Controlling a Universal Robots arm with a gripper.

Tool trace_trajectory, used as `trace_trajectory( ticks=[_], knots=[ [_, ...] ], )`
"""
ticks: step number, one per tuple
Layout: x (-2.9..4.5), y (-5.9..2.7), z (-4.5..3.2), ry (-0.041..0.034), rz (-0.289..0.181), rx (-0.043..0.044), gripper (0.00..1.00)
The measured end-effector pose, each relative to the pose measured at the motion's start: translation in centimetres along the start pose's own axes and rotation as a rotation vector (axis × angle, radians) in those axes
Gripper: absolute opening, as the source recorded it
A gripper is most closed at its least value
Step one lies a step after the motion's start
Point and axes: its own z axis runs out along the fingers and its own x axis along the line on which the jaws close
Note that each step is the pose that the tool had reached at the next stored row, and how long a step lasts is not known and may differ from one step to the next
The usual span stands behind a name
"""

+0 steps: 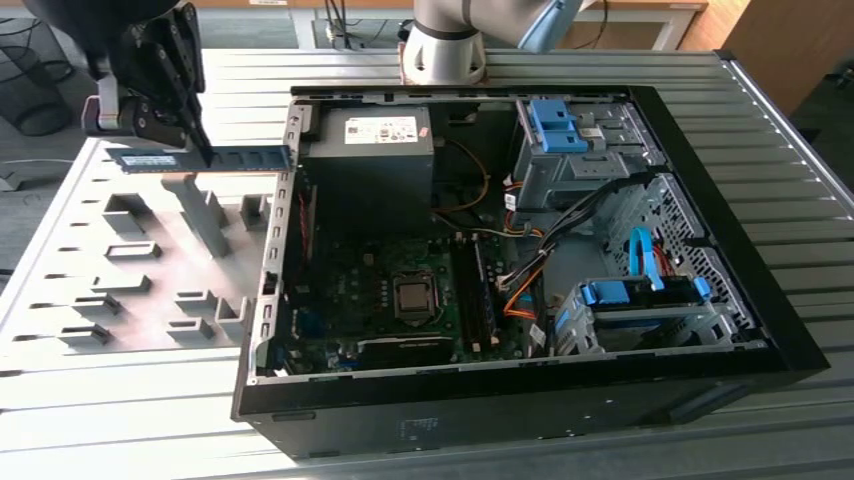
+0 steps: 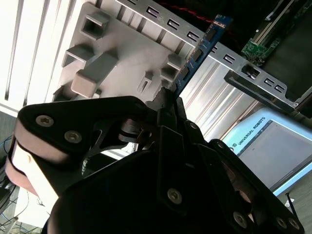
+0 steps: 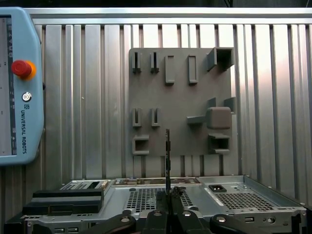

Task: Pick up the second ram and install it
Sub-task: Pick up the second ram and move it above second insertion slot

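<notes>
My gripper (image 1: 184, 148) is shut on the second ram (image 1: 220, 158), a thin blue-green stick with black chips. It hangs level in the air above the grey fixture plate (image 1: 134, 270), just outside the open computer case at the exterior view's left. In the second wrist view the ram (image 2: 200, 51) sticks out from between the shut fingers (image 2: 168, 100) towards the case wall. Seen edge-on in the first wrist view, the ram (image 3: 167, 156) rises from the gripper (image 3: 167, 194) over the plate (image 3: 180, 97). The motherboard (image 1: 394, 290) with its long memory slots (image 1: 477, 290) lies inside the case.
The open black case (image 1: 747, 330) holds a power supply (image 1: 367, 150), blue drive cages (image 1: 634, 300) and loose cables (image 1: 534, 290). Raised blocks stand on the fixture plate. A teach pendant (image 3: 19, 87) lies on the ribbed metal table (image 1: 120, 420). The arm's base (image 1: 443, 45) stands behind the case.
</notes>
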Motion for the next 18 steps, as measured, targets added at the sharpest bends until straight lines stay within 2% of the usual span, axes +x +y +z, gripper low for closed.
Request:
trace_trajectory(
  ticks=[18],
  knots=[
    [-0.02, -0.65, -0.02, 0.0000, 0.000, 0.0000, 0.14]
  ],
)
